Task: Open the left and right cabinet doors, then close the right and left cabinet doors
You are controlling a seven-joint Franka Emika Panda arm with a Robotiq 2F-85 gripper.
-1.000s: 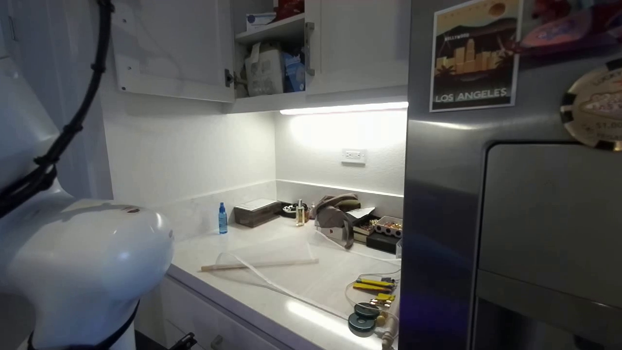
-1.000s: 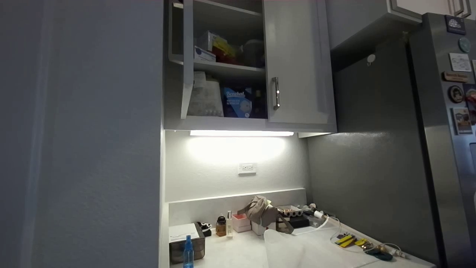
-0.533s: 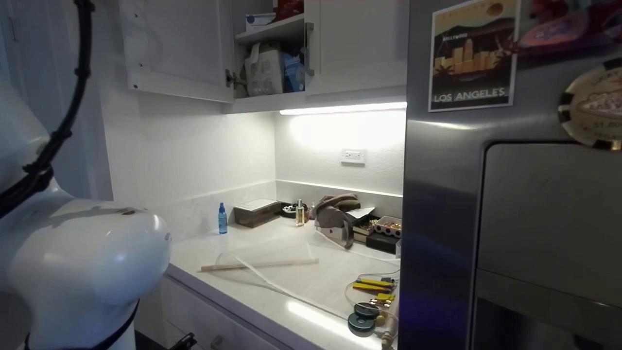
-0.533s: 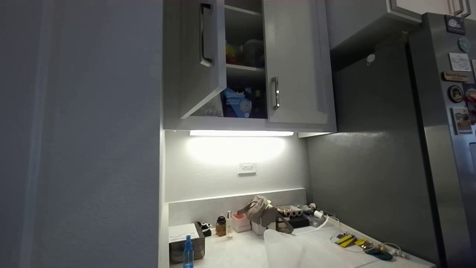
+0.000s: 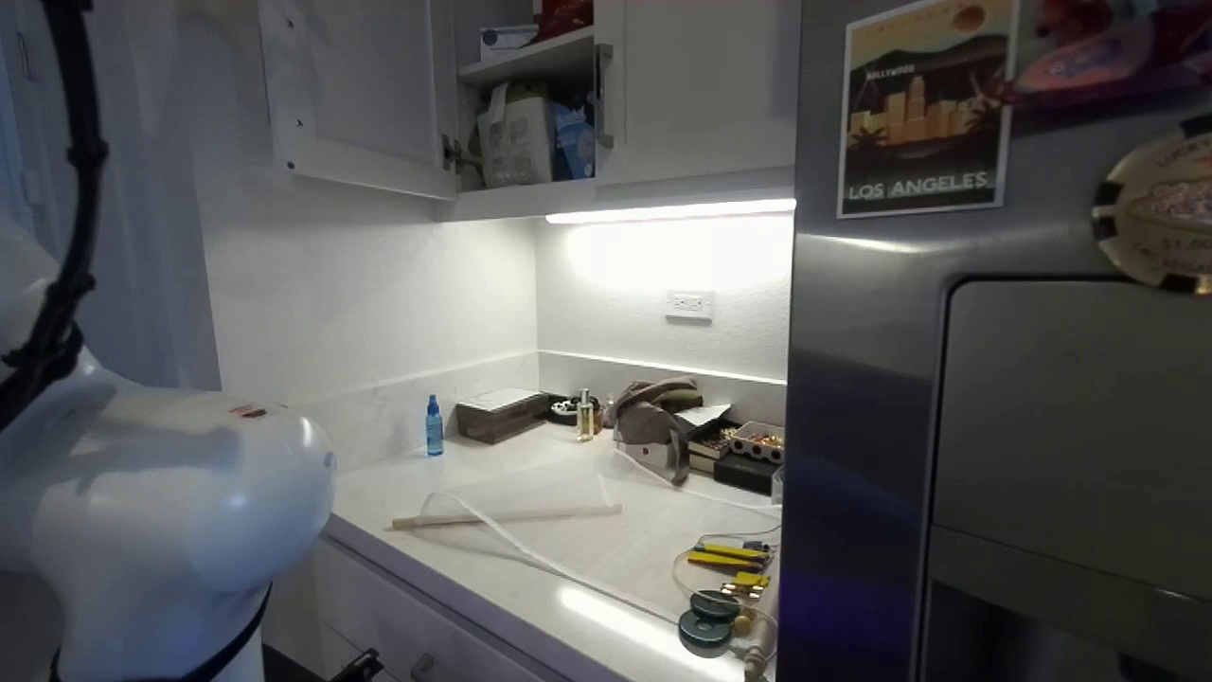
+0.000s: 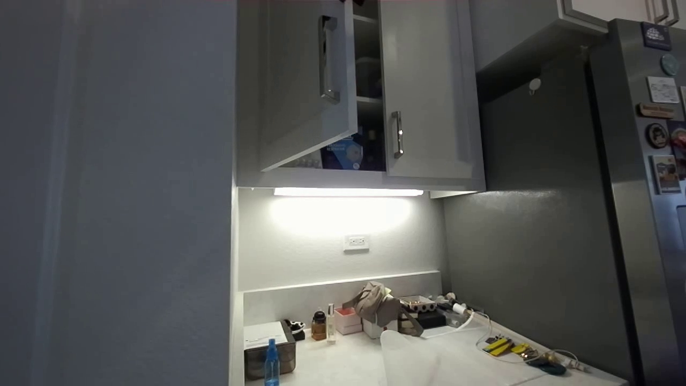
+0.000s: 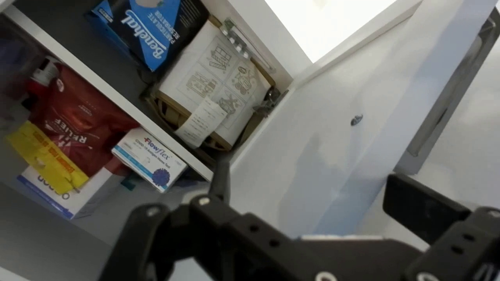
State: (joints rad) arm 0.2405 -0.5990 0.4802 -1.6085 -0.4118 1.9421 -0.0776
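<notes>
- Low in the cabinet [image 5: 530,199], the blue-and-black Benehal box [image 7: 152,27] stands right of a package [image 7: 222,78] printed with line drawings.
- On the shelf [image 5: 530,58] above, the Flowflex box [image 7: 150,158] sits left of a red pouch [image 7: 78,121].
- On the counter [image 5: 379,483], a dotted tray [image 5: 757,453] holds small multicoloured bits.
- The gripper [image 7: 312,191] has its fingers spread wide; in the wrist view the free edge of the left cabinet door [image 6: 297,80] runs between them. Whether either touches it, I cannot tell.
- That door stands partly open; the right cabinet door [image 6: 434,91] is closed.
- Compared with a second ago, the left one has swung right, its outer face and handle [image 6: 322,59] now showing in an exterior view; the arm's black cable [image 5: 85,161] lies farther left.
</notes>
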